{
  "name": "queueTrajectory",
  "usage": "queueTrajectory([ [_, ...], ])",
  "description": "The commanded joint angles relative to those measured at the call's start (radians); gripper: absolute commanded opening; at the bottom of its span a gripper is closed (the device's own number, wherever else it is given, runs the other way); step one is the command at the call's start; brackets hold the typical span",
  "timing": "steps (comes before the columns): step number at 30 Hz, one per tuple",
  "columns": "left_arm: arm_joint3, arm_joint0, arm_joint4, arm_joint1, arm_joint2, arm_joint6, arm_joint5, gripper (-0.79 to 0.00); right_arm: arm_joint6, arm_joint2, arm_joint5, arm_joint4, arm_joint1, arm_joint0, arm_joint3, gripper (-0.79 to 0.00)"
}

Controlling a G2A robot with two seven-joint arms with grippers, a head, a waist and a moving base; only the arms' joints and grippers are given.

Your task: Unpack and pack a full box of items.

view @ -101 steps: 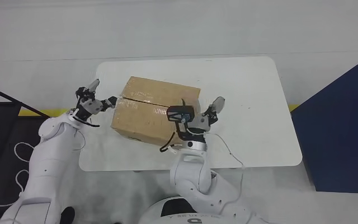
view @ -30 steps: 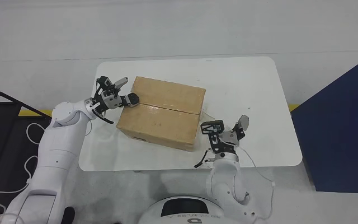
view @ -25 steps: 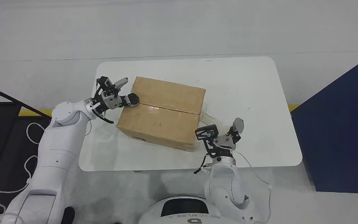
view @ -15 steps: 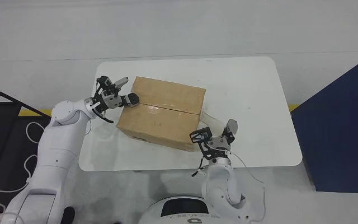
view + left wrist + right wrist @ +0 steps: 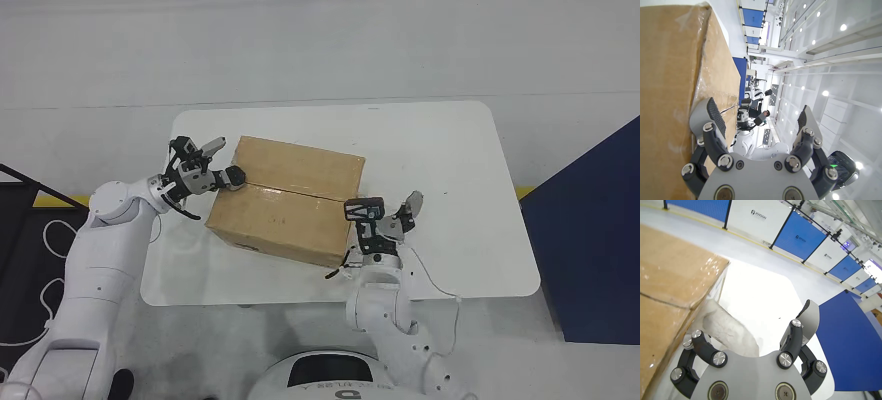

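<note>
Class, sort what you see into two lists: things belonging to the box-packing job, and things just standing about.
Job in hand: cardboard box, closed and taped; left gripper, open at one end of it; right gripper, open at the other end.

Standing about: white table under the box; blue partition beside the table.

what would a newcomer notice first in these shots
The big brown cardboard box stands out first: it sits with its flaps closed, slightly askew, in the middle of the white table. Next come the two arms flanking it. The left tool is open at the box's left end, and the right tool is open beside its right near corner.
</note>
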Motion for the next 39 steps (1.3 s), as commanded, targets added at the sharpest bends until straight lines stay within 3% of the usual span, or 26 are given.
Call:
queueTrajectory([
  [1,-0.001,0.000,0.000,0.000,0.000,0.002,0.002,0.000,-0.071,0.009,0.037,0.050,-0.002,-0.008,-0.010,0.000],
  [7,-0.004,-0.001,0.000,0.000,0.005,0.006,0.005,0.000,-0.118,0.017,0.081,0.050,-0.011,-0.001,0.021,0.000],
  [16,0.000,-0.002,-0.007,0.000,0.002,0.010,0.000,0.000,-0.070,-0.051,0.121,-0.170,-0.034,0.002,0.062,0.000],
  [25,-0.009,-0.004,-0.028,0.000,-0.006,0.001,-0.010,0.000,0.177,-0.103,0.071,-0.477,-0.072,0.017,0.070,0.000],
  [32,0.006,-0.004,-0.045,0.002,-0.019,-0.004,-0.017,0.000,0.408,-0.123,-0.064,-0.632,-0.110,0.076,0.099,0.000],
  [39,0.027,-0.010,-0.071,0.002,-0.028,-0.005,-0.027,0.000,0.509,-0.168,-0.148,-0.734,-0.133,0.111,0.115,0.000],
])
